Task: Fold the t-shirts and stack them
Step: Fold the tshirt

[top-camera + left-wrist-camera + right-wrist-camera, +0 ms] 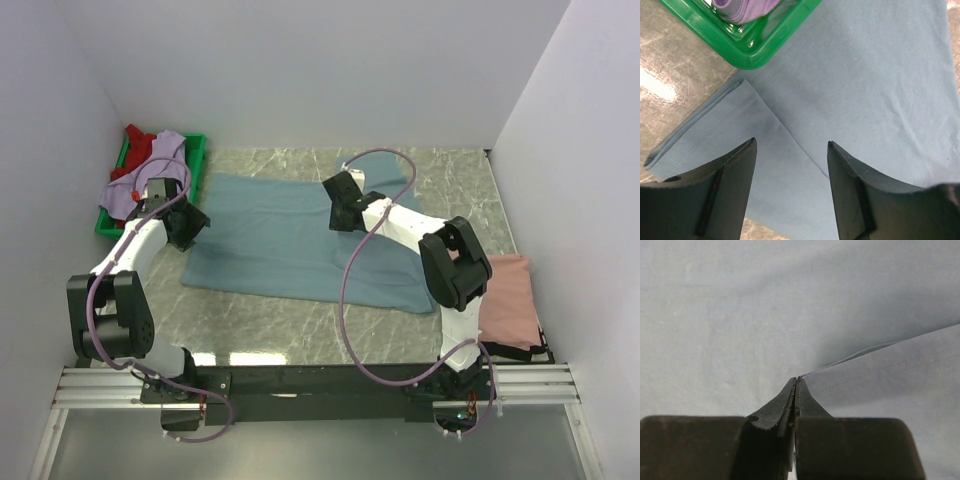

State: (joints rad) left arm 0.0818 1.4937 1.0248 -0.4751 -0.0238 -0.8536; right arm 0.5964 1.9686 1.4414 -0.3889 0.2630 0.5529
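Nearest you on the right, a salmon-pink cloth t-shirt [510,300] lies folded at the table's right edge, so one shirt looks finished.

The step in hand is folding the dusty grey-blue cloth t-shirt [280,240], which is spread flat across the middle of the marbled grey table [300,320]. Your right gripper [796,384] is over the shirt's upper right part. Its fingers are pressed together, and a stitched hem runs straight into the tips, so I judge it is pinching that edge. Your left gripper [791,145] hangs spread above the shirt's bottom hem end, gripping nothing, with the edge of the folded-over cloth lying between its fingers.

For the next move, bring the left fingers down and close them on the corner of the bottom hem. Then both hands can carry the cloth over in one even fold, with the hem kept taut.

Farthest off at the left, the green plastic tray [105,225] touches the shirt's corner. It holds a lavender cloth shirt [165,160] and a red cloth shirt [138,145], both crumpled and waiting their turn.
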